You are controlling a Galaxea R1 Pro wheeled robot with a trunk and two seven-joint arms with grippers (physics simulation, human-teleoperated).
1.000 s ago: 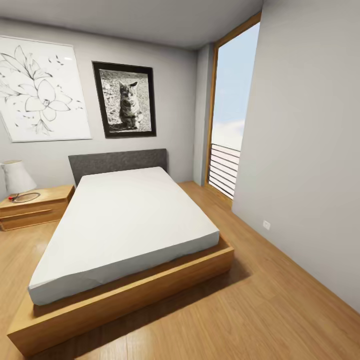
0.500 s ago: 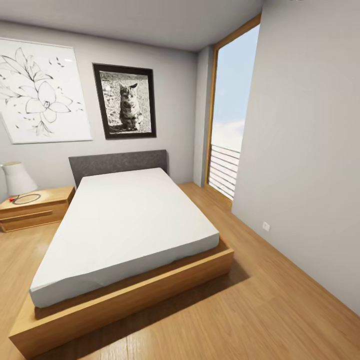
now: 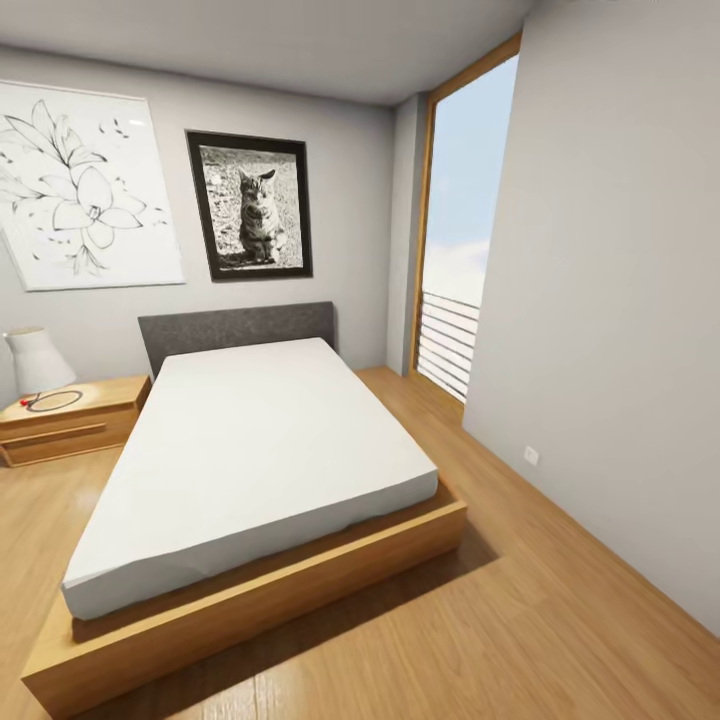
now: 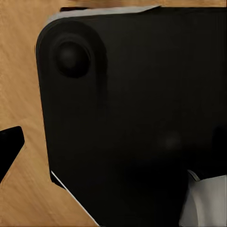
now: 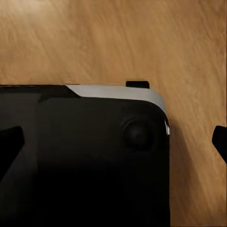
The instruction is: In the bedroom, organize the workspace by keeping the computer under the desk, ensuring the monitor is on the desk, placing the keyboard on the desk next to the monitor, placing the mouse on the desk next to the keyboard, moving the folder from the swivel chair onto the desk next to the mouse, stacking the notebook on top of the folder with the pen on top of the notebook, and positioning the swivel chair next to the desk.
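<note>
I am in a bedroom, and the desk, the swivel chair and the other workspace things are out of view. In the left wrist view one dark fingertip [image 4: 10,142] of my left gripper [image 4: 113,142] shows at the picture's edge, over the wooden floor [image 4: 23,71] beside my own black base [image 4: 142,118]. In the right wrist view my right gripper [image 5: 113,142] stands open and empty. Its two dark fingertips [image 5: 10,142] sit far apart, above the same black base [image 5: 94,165] and the floor [image 5: 118,38].
A low wooden-framed bed [image 3: 250,450] with a white mattress stands ahead on the left. A nightstand [image 3: 70,420] with a lamp [image 3: 38,362] stands at its far left. A grey wall [image 3: 620,300] runs along the right, with a tall window [image 3: 460,230] beyond. A strip of wooden floor [image 3: 520,600] lies between bed and wall.
The whole head view has slid slightly downward, so the camera has moved. Nothing in the room has shifted.
</note>
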